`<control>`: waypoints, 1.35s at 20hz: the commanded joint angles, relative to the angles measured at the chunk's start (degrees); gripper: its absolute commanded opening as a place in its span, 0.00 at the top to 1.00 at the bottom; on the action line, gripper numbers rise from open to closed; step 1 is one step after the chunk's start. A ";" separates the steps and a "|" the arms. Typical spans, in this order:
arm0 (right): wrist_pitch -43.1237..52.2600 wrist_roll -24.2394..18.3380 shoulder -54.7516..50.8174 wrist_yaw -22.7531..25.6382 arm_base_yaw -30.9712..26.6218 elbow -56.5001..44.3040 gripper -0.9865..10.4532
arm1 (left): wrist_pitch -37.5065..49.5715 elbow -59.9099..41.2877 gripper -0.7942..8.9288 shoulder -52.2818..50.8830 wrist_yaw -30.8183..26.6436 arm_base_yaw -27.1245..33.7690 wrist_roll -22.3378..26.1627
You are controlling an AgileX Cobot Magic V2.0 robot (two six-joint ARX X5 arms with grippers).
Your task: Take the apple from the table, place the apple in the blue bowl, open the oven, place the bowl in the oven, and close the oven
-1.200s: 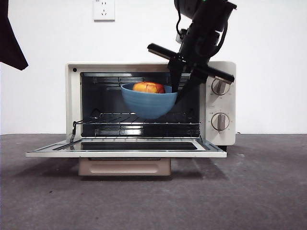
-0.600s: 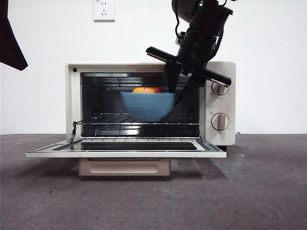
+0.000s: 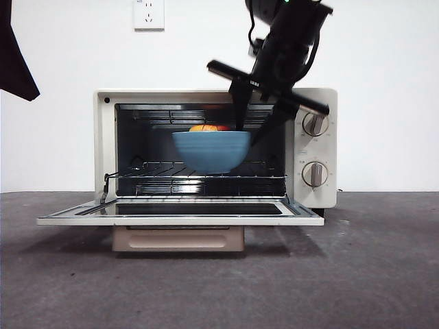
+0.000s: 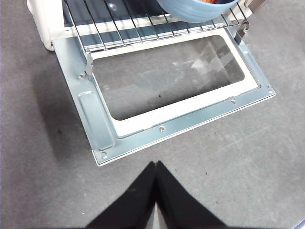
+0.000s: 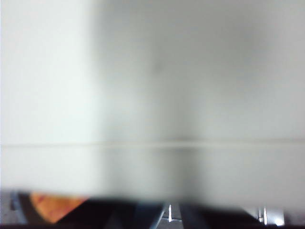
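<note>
The blue bowl (image 3: 210, 152) stands level on the wire rack inside the open oven (image 3: 317, 147), with the apple (image 3: 209, 128) showing just above its rim. My right gripper (image 3: 247, 136) reaches down into the oven mouth at the bowl's right rim, open, one jaw inside the rim and one outside. Its own wrist view is blurred: only the oven's cream top and a patch of the apple (image 5: 55, 208) show. My left gripper (image 4: 155, 166) hovers shut and empty over the table in front of the lowered door (image 4: 190, 119); the bowl (image 4: 195, 10) appears at that view's edge.
The oven door (image 3: 178, 219) lies flat, jutting toward the front over the dark grey table (image 3: 370, 274). The wire rack (image 4: 124, 28) is pulled partly out. Two grey knobs (image 3: 314, 125) sit beside the right arm. The waiting left arm (image 3: 14, 55) shows at the top left corner.
The bowl went from tilted and lifted to level on the rack. My right gripper's jaws spread apart around the rim and the arm rose slightly.
</note>
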 commanded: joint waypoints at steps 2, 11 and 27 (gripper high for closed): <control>-1.22 -2.14 -2.08 0.24 0.55 1.53 0.80 | 0.37 0.20 0.91 0.37 0.15 -0.22 0.96; -15.32 -24.13 -15.26 0.63 3.26 1.51 0.80 | 5.38 0.09 0.91 1.84 0.22 2.86 0.52; -19.23 -30.56 -48.11 3.28 11.69 -24.57 0.80 | 23.19 -1.09 0.91 31.78 10.49 14.88 -2.95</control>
